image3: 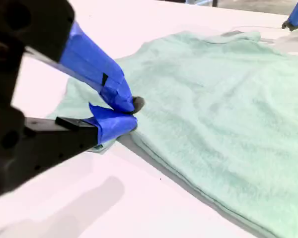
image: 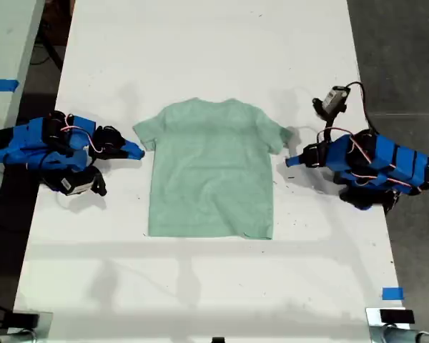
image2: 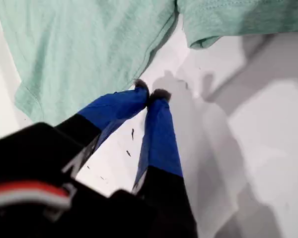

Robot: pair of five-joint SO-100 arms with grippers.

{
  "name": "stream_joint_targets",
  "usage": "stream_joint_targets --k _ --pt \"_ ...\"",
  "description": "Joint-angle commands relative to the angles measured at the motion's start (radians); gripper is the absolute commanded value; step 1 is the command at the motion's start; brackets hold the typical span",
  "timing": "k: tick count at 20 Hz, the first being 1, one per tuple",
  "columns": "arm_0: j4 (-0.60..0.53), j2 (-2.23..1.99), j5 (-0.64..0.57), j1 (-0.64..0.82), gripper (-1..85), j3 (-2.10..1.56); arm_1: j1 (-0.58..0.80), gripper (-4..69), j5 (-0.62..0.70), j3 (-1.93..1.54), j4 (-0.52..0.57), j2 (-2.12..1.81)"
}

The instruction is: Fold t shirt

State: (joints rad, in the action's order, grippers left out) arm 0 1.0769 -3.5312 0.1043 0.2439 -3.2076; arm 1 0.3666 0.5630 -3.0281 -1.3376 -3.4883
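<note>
Two grippers flank the t shirt (image: 211, 171), which lies flat and face-down-looking in the middle of the white surface (image: 200, 57), neck toward the far edge, so each sleeve is within easy reach of one arm. My first gripper (image2: 150, 94) hovers above bare surface just beside the sleeve at the exterior view's right, its tips pressed together on nothing, while my second gripper (image3: 131, 113), at the exterior view's left, sits at the other sleeve's edge with its tips nearly closed, though I cannot tell whether cloth is caught between them
</note>
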Motion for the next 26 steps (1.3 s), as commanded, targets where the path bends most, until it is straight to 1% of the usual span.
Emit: stream_joint_targets --k 1,6,14,16,18,21,25,26 --pt "-0.003 -0.005 -0.003 -0.012 0.1 -0.015 0.002 3.6 -0.003 -0.077 -0.003 -0.014" --pt "-0.003 -0.005 -0.003 -0.015 0.0 -0.015 0.011 1.6 0.000 -0.077 -0.003 -0.014" --pt "-0.003 -0.005 -0.003 -0.005 0.4 -0.015 0.014 0.9 -0.023 -0.077 -0.003 -0.014" --pt "-0.003 -0.005 -0.002 -0.015 0.0 -0.015 0.003 0.7 -0.038 -0.048 -0.055 -0.014" --pt "-0.003 -0.005 -0.003 -0.015 0.0 -0.015 -0.011 0.6 -0.020 -0.049 -0.051 -0.014" --pt "-0.005 -0.005 0.003 -0.018 0.0 -0.015 0.006 0.6 -0.011 -0.051 -0.051 -0.014" --pt "-0.005 -0.005 -0.003 -0.043 0.0 -0.015 -0.003 0.2 -0.035 -0.031 -0.064 -0.012" --pt "-0.003 -0.005 -0.006 -0.054 0.0 -0.015 -0.011 0.2 -0.058 -0.014 -0.069 -0.012"
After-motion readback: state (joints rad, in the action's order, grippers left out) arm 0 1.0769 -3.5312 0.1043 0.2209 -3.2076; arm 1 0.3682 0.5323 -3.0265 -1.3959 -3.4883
